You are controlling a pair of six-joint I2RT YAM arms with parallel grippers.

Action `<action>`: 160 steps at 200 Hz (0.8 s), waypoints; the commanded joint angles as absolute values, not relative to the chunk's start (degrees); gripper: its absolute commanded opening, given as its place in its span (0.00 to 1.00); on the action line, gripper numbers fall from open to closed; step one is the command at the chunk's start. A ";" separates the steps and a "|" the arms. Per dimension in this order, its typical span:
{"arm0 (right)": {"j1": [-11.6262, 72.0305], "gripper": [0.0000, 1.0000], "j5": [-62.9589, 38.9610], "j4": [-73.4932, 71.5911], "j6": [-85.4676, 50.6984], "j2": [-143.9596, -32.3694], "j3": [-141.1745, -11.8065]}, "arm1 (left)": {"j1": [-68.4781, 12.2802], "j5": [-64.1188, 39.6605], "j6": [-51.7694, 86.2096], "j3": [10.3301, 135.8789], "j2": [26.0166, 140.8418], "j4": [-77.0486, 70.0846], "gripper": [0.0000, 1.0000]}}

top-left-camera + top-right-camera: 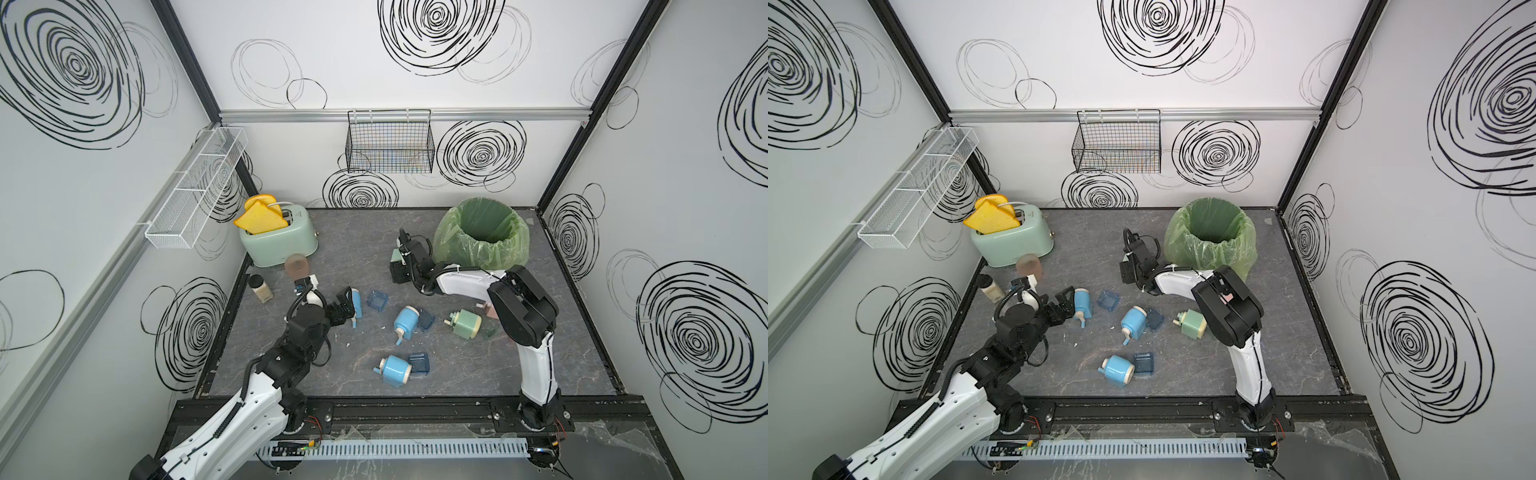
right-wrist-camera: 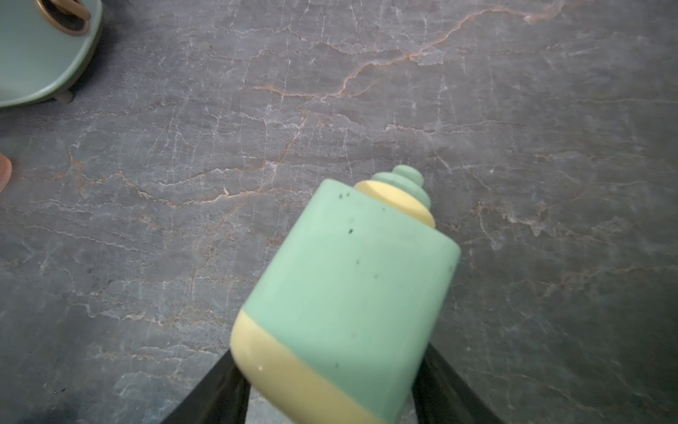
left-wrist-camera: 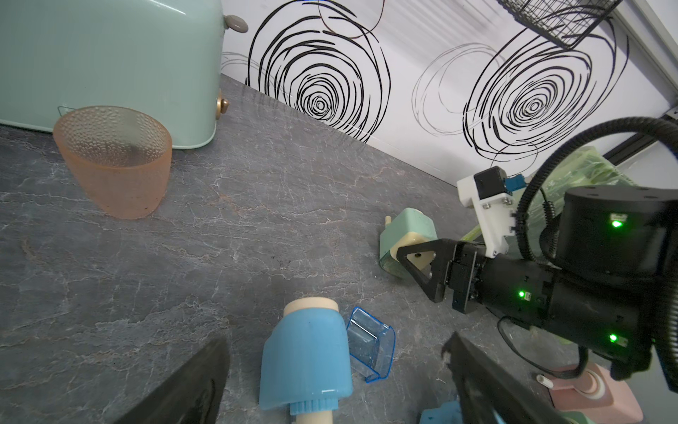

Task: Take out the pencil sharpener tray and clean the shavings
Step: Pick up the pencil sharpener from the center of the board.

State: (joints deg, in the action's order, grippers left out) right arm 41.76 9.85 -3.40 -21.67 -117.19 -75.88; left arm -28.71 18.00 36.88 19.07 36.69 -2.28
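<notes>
Well, the right gripper [image 2: 329,352] is closing around a mint-green plastic pencil sharpener with a cream band [image 2: 348,275], near the green-bagged bin [image 1: 482,245]. The left gripper [image 3: 335,341] gapes wide above a blue plastic sharpener [image 3: 304,359] lying on the grey marbled table [image 3: 220,238].

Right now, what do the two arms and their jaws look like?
Twins. Left arm and right arm: glossy white link shells, bulky black joint housings. Black corrugated cable conduit loops past each wrist. A white camera bracket sits on the right wrist; green status lights glow on its black housings. Jaws: matte black, triangular open frames.
</notes>
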 commanded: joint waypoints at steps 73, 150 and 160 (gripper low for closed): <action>41.84 0.57 11.63 -4.80 -19.34 -115.44 -73.55 | -29.18 16.72 36.30 18.90 36.83 -5.98 0.97; 38.98 0.99 -1.38 -4.94 -20.59 -120.35 -80.60 | -29.18 16.04 36.14 19.07 37.00 -6.24 0.97; 38.39 0.99 -3.71 -4.28 -20.23 -121.74 -83.04 | -29.31 16.12 36.12 19.08 36.91 -6.24 0.97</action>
State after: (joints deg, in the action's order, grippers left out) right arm 39.97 2.44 -4.49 -20.14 -118.54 -77.45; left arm -28.86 16.27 36.80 19.07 37.01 -3.57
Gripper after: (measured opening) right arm 0.985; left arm 0.974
